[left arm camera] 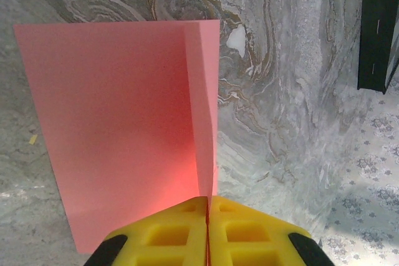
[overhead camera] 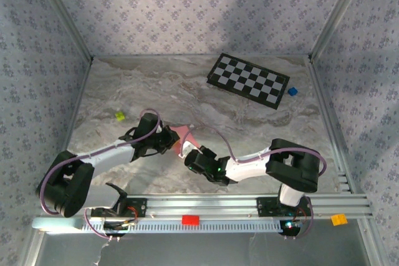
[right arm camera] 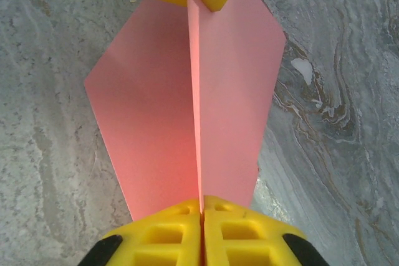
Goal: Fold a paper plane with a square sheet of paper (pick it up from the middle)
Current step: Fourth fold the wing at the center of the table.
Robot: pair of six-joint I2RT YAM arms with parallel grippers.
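Left pincer and right pincer meet over the square sheet of paper, mid-table toward the near side. Left wrist view: yellow jaws pressed together, pinching a raised centre ridge. Right wrist view: jaws likewise pinch that ridge's other end. The centre fold seems in hand; next, the ridge wants pressing into a flat crease.

From above, the arms hide most of the paper. In the left wrist view the left end effector covers its near edge, and the board is cut off at the right. The right end effector covers the fold's near end, and that view's top edge crops the left one. The green bit is too small to identify.
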